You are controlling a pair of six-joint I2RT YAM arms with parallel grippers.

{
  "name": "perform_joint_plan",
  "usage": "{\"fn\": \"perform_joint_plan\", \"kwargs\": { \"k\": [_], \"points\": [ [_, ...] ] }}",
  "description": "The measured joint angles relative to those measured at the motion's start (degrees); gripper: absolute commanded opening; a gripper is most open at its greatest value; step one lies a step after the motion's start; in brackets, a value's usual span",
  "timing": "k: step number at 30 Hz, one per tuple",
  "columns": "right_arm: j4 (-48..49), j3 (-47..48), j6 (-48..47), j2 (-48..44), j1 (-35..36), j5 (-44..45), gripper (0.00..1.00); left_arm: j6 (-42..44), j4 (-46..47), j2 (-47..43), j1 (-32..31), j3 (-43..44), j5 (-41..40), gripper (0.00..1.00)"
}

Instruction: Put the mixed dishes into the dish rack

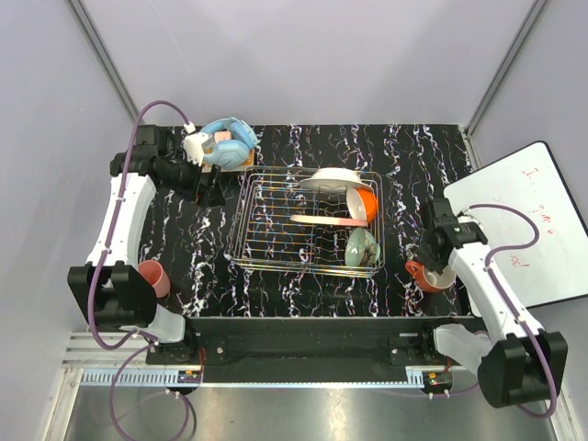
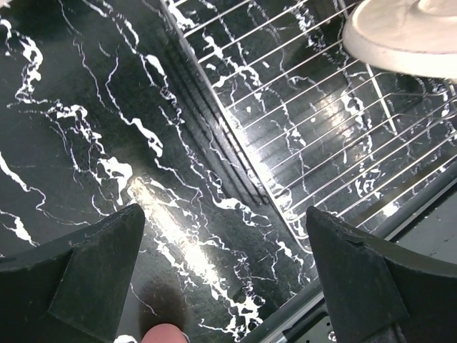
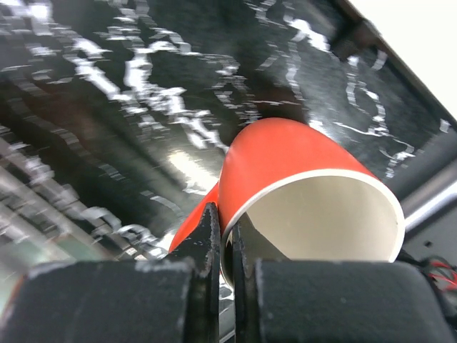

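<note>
The silver wire dish rack (image 1: pixel 276 241) stands mid-table. In it are a white plate (image 1: pixel 334 178), an orange-and-white bowl (image 1: pixel 364 202), a pink-and-cream plate (image 1: pixel 322 220) and a pale green bowl (image 1: pixel 363 246). My right gripper (image 1: pixel 434 261) is right of the rack, shut on the orange-red mug (image 1: pixel 426 275). In the right wrist view it (image 3: pixel 227 243) pinches the mug's (image 3: pixel 300 153) rim, one finger inside, and the mug is tilted. My left gripper (image 1: pixel 208 189) is open and empty beside the rack's left side (image 2: pixel 321 121). The pink cup (image 1: pixel 153 276) stands near the left base.
Blue headphones (image 1: pixel 230 142) lie behind the rack's far left corner. A white board (image 1: pixel 524 220) lies off the table's right edge. In the left wrist view the white plate (image 2: pixel 407 36) shows at top right and a pink sliver (image 2: pixel 164 334) at the bottom edge.
</note>
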Motion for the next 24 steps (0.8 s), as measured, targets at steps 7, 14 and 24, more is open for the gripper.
{"fn": "perform_joint_plan", "kwargs": {
  "k": [7, 14, 24],
  "points": [
    [6.03, 3.52, -4.02, -7.37, 0.00, -7.85, 0.00, -3.02, -1.09, 1.18, -0.39, 4.79, 2.93, 0.99],
    [17.66, 9.66, -6.08, -18.25, 0.00, -20.59, 0.00, -7.26, -2.95, 3.54, -0.55, 14.27, 10.97, 0.99],
    [46.84, 12.87, -1.07, -14.19, 0.04, -46.18, 0.00, -15.69, -5.73, 7.80, -0.11, 21.70, 31.61, 0.99]
  ]
}}
